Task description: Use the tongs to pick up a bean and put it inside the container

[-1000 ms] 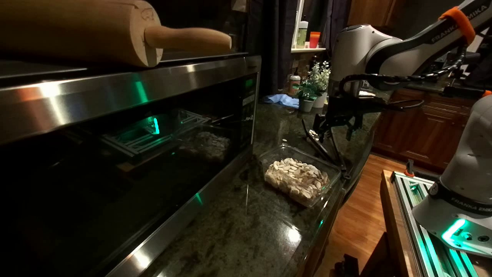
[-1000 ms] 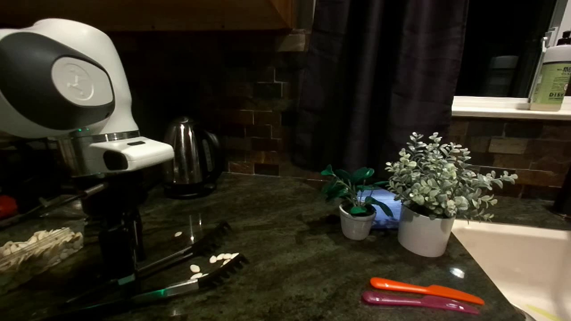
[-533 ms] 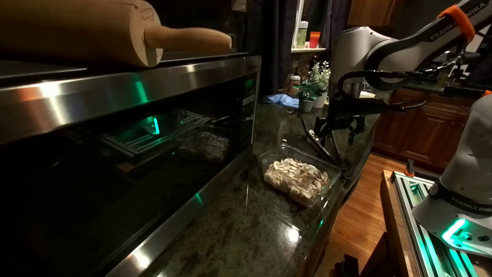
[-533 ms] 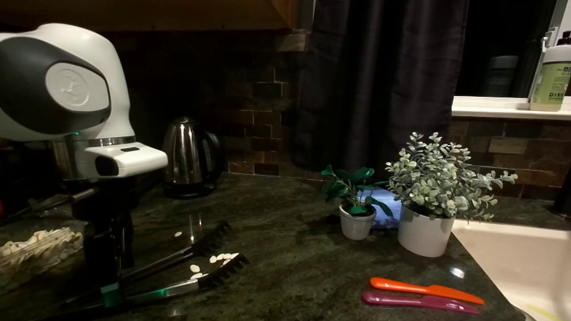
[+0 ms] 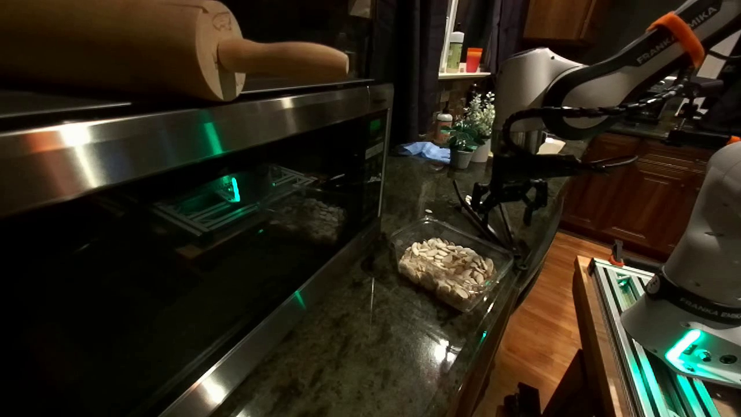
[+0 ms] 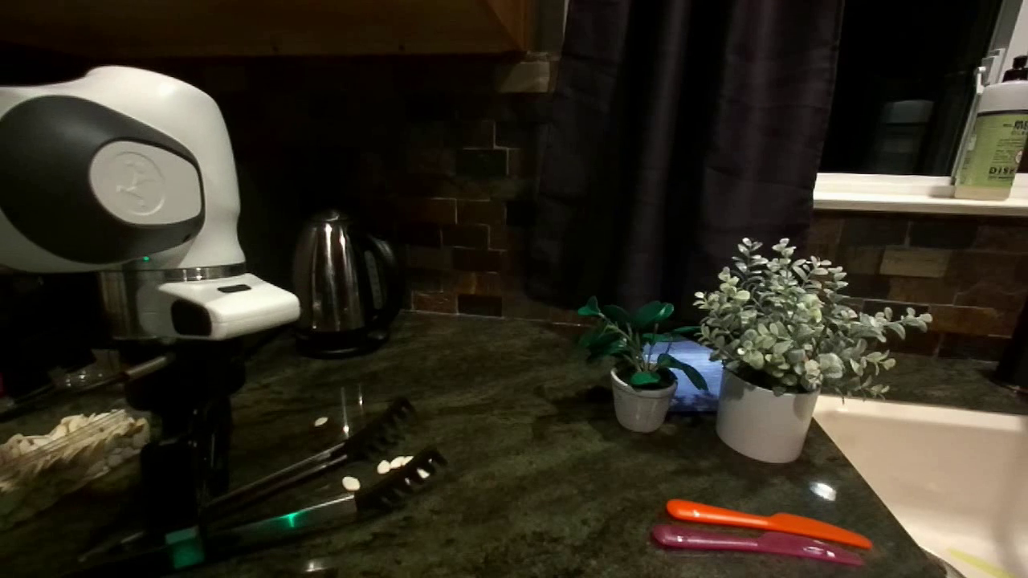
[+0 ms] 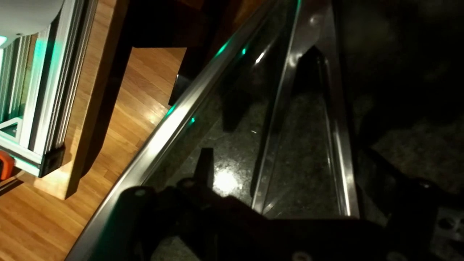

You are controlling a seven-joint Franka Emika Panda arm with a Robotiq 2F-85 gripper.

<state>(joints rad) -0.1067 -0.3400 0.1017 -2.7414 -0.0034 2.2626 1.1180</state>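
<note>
Tool (image 5: 507, 219): fingers parted, straddling the metal tongs (image 7: 306, 33), spread on the tabletop (image 6: 514, 490) beside the clear plastic tub (image 5: 472, 240); loose beans (image 6: 351, 483) sit near their toothed ends. Centre both arms before closing; an off-centre squeeze could skew them.

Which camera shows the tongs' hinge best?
The wrist view: there the tongs' hinge is large, near the top edge, with both metal arms running down from it. In both exterior views the hinge end is too small or dark to make out well.
</note>
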